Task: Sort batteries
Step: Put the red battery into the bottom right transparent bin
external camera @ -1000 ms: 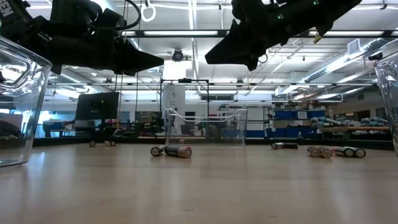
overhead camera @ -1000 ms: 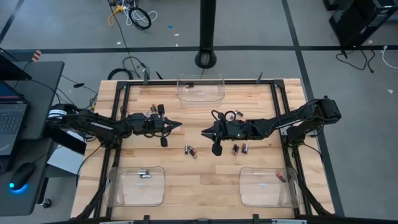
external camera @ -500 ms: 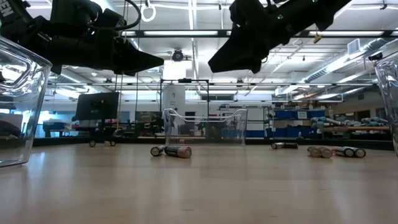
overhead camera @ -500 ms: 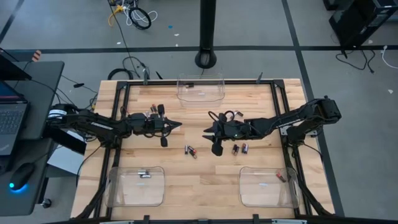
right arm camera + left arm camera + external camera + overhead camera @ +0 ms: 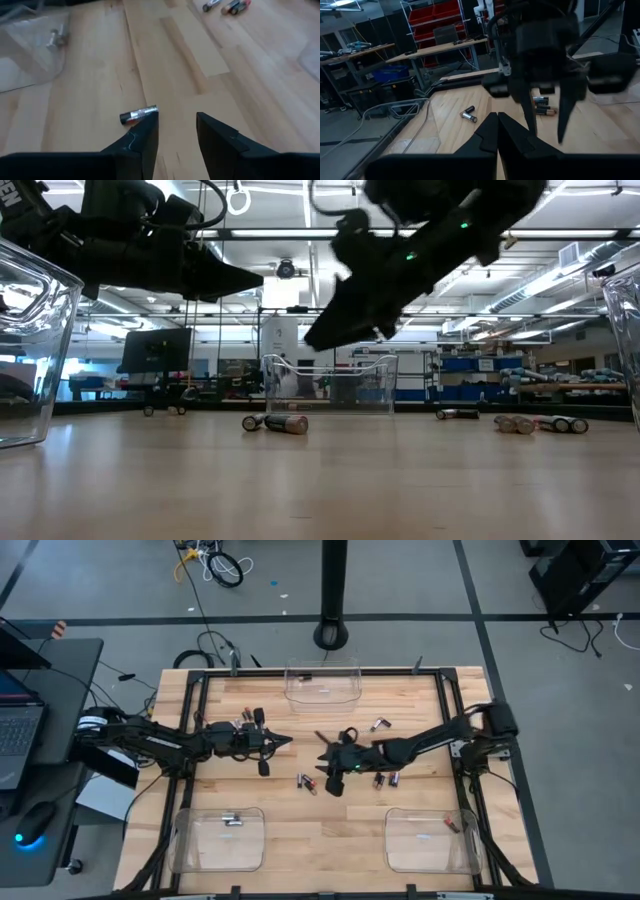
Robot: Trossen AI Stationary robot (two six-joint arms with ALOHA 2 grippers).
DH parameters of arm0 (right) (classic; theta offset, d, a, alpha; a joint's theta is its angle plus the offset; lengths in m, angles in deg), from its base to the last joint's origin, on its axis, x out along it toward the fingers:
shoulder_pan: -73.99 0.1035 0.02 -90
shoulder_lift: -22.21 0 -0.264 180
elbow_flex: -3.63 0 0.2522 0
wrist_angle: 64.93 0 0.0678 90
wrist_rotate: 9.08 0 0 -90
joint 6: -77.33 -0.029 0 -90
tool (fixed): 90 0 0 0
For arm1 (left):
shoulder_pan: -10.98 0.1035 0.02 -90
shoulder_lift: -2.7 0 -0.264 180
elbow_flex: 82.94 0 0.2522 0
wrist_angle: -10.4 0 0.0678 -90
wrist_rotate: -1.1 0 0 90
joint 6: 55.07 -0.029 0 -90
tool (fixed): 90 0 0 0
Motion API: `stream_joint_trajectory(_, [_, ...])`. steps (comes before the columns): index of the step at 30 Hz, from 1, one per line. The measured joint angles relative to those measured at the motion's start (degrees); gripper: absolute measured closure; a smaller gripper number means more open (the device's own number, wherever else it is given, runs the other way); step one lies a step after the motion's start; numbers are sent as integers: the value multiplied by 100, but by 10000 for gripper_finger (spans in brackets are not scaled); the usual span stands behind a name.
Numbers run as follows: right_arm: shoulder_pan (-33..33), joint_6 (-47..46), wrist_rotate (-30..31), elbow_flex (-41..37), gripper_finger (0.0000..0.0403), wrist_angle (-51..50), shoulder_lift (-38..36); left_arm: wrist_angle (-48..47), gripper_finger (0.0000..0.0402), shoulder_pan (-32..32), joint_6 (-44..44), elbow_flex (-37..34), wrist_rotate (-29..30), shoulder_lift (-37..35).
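Small batteries lie on their sides on the wooden table (image 5: 320, 810): three near the middle, a group (image 5: 385, 778) to its right, one (image 5: 378, 724) farther back, and some (image 5: 250, 717) beside the left arm. My right gripper (image 5: 320, 750) hangs open above the middle three, tipped downward and clear of the table (image 5: 312, 340). In the right wrist view one black and silver battery (image 5: 138, 114) shows just beyond its fingers (image 5: 177, 120). My left gripper (image 5: 290, 742) waits shut and level, facing it (image 5: 497, 120).
Three clear bins stand on the table: far middle (image 5: 322, 680), near left (image 5: 220, 838) holding two batteries (image 5: 232, 820), and near right (image 5: 430, 838) holding a battery (image 5: 450, 824). The two grippers' tips are close together above the table's middle.
My right gripper has sunk and reached toward the table's left, over the middle three batteries, tipping its fingers further downward. Its fingers have spread wider apart. No battery has moved.
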Motion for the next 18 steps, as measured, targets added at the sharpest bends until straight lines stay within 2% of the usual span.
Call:
stream_joint_trajectory(9, [11,0,-156,1418,258,-1229,1164,-56,388,0,0,1,1,0])
stream_joint_trajectory(13, [28,17,-438,1618,258,-1299,1324,-142,388,0,0,-1,1,0])
stream_joint_trajectory(18, [31,15,-452,1623,270,-1313,1313,-183,388,0,0,-1,1,0])
